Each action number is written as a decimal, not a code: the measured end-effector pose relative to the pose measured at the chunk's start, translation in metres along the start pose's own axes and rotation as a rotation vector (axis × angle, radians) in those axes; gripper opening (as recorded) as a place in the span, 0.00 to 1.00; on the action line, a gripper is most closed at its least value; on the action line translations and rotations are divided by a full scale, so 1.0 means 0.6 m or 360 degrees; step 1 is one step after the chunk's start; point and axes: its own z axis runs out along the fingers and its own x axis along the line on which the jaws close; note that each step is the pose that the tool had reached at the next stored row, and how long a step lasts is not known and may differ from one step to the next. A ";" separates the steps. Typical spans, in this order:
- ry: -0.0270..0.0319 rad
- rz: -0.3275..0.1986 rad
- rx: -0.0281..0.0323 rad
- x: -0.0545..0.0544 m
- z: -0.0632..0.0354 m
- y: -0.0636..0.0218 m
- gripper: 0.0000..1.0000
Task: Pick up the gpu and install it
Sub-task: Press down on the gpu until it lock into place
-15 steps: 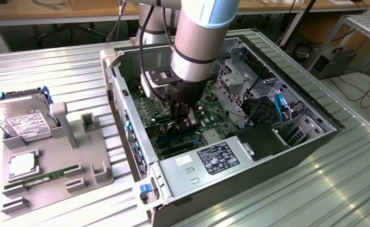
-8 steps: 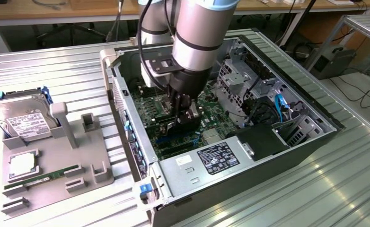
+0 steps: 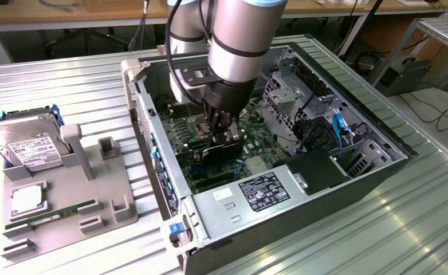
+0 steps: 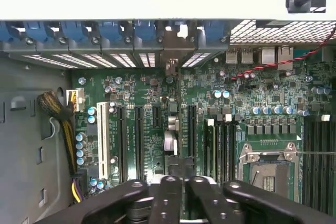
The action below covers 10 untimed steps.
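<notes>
Claw [image 4: 181,195] clamped, gpu [image 3: 222,153] edge-on.

The exterior view looks down at an angle from well off at the open computer case [image 3: 301,172], while the wrist view hangs close, facing straight onto its motherboard [image 4: 157,129], which both share.

My arm [image 3: 235,40] is a silver-grey tube with a dark band around it and a pale blue cap at 12 o'clock. Black cables run along it. Its gripper [image 3: 226,137] is black, with round screws on the finger links [image 4: 170,198].
</notes>
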 end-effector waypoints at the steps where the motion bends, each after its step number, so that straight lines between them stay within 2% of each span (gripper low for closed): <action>1: 0.00003 0.0000 -0.00001 0.000 0.000 0.001 0.11; 10: 0.00013 -0.0013 0.00051 -0.001 0.021 0.007 0.11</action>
